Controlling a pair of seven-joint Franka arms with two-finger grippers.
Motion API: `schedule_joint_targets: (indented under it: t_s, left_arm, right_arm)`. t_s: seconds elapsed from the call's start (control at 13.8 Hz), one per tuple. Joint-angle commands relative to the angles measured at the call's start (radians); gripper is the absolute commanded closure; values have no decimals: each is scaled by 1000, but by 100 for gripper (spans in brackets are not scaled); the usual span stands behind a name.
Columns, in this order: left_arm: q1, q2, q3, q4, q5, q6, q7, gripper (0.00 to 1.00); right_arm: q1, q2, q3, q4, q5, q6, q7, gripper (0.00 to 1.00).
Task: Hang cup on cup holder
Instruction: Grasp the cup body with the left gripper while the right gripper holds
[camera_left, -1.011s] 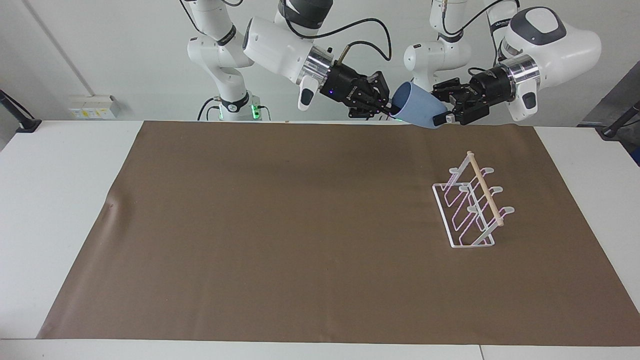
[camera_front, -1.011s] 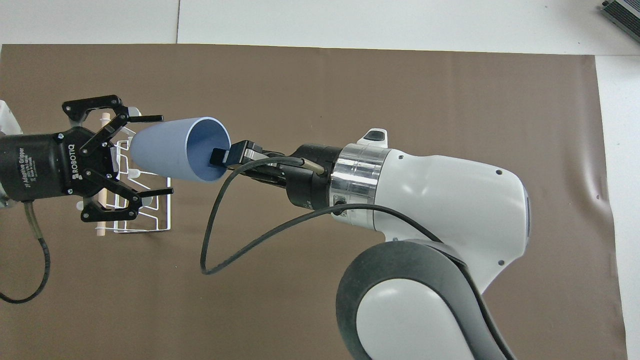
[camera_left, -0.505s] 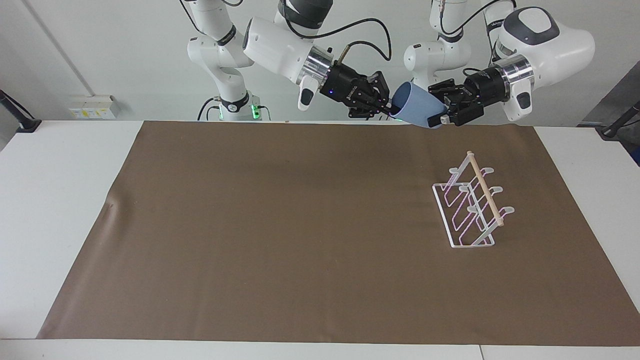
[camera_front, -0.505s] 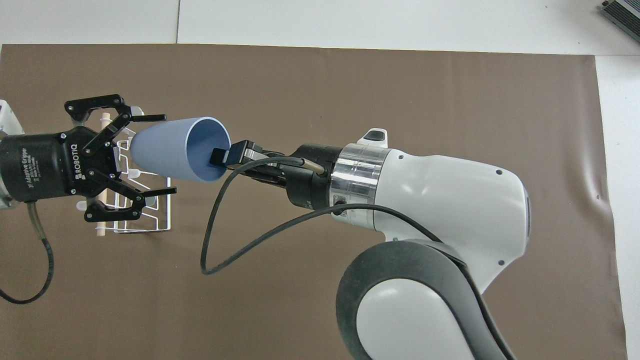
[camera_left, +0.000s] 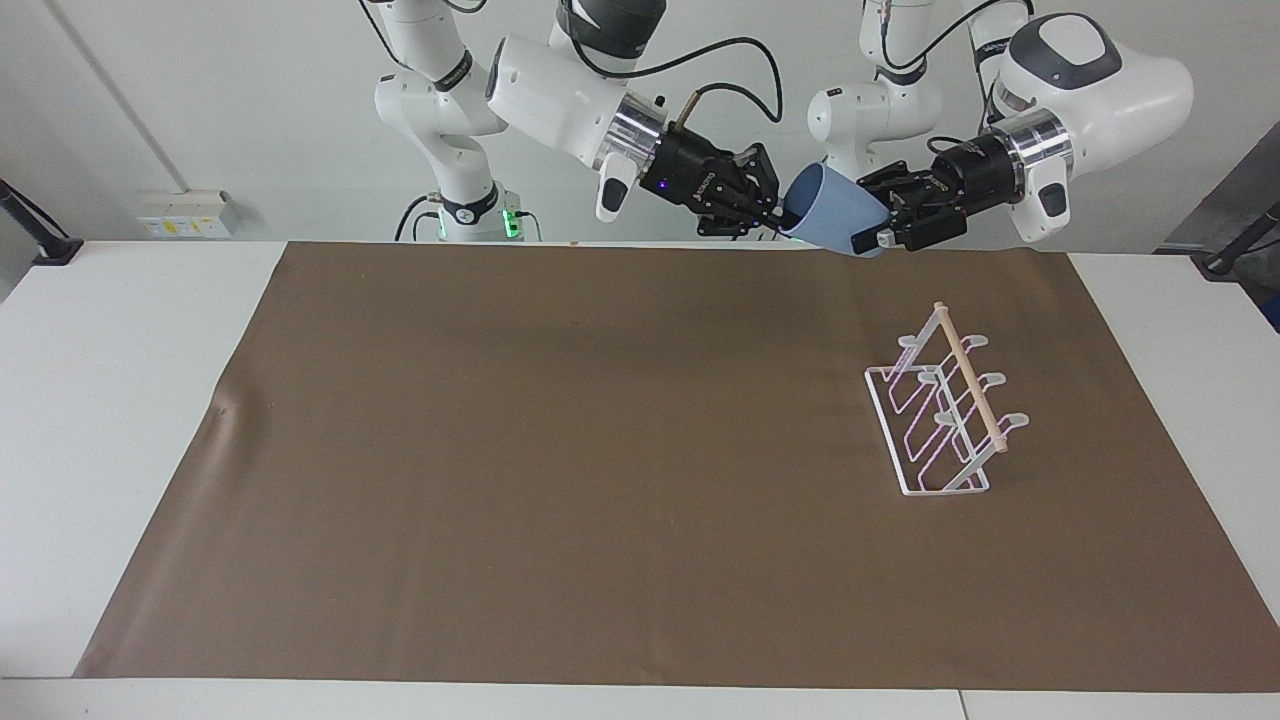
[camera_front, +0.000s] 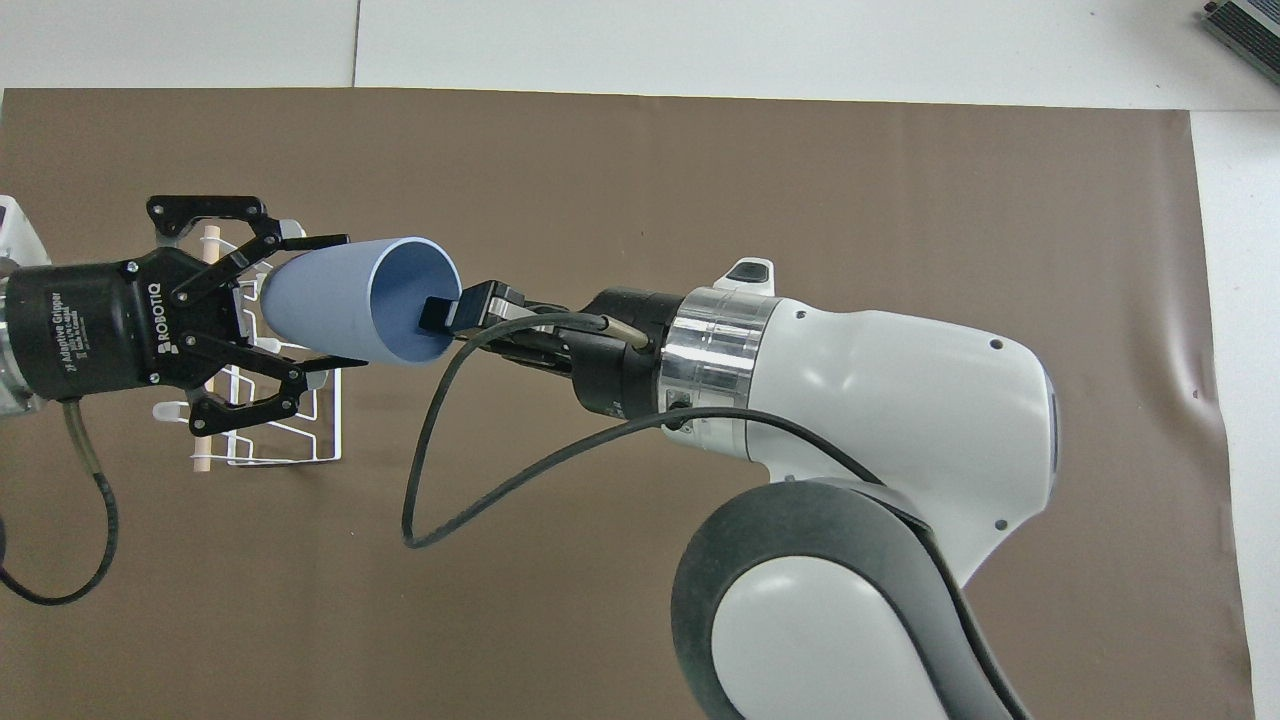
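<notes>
A handover in mid-air looks to be the step in hand. The right gripper (camera_front: 445, 315) comes in nearest the robots' end of the table and is clamped on the rim of the light blue cup (camera_front: 350, 300), one finger inside the mouth and the other, as far as the facing view shows, outside the wall. The cup is held high in the air, over the brown mat (camera_left: 560, 480) at the left arm's end, and lies nearly on its side: its long axis runs roughly along the table from one arm to the other, open mouth toward the right gripper, rounded base toward the left gripper (camera_front: 315, 305). That gripper's fingers are spread to either side of the base; whether the pads already touch the wall I cannot tell. Farther out on the mat stands the white wire cup holder (camera_left: 940, 415), well below the cup, its wooden dowel (camera_left: 970, 378) along the top. Next, I judge, the left fingers must close firmly before the right ones let go, then carry the cup mouth-first onto a prong.
</notes>
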Motion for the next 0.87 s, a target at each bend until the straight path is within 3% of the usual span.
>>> schedule_joint_targets:
  t_s: [0.0,0.07,0.14,0.22,0.29,0.58,0.79]
  left_arm:
    - [-1,-18,4,-9,14,-15,4,100]
    - [1,-16,2,-1,41,-17,7,100]
    - [4,-15,4,9,72,-29,9,100]
    - [5,-15,8,11,91,-37,10,100]
    - [5,-16,13,12,100,-46,21,100]
    - [15,-15,16,12,126,-50,55,100]
    - [27,-13,16,26,300,-40,127,100]
  right_arm:
    - [-10,16,17,21,7,24,10,100]
    - [-11,16,17,21,7,24,10,100]
    - [-16,15,17,18,7,22,9,77]
    - [-16,12,17,17,7,24,12,27]
    - [-17,10,17,14,9,25,12,0]
    - [-19,9,8,14,9,27,28,0]
    - [-22,-4,-28,0,7,27,18,0]
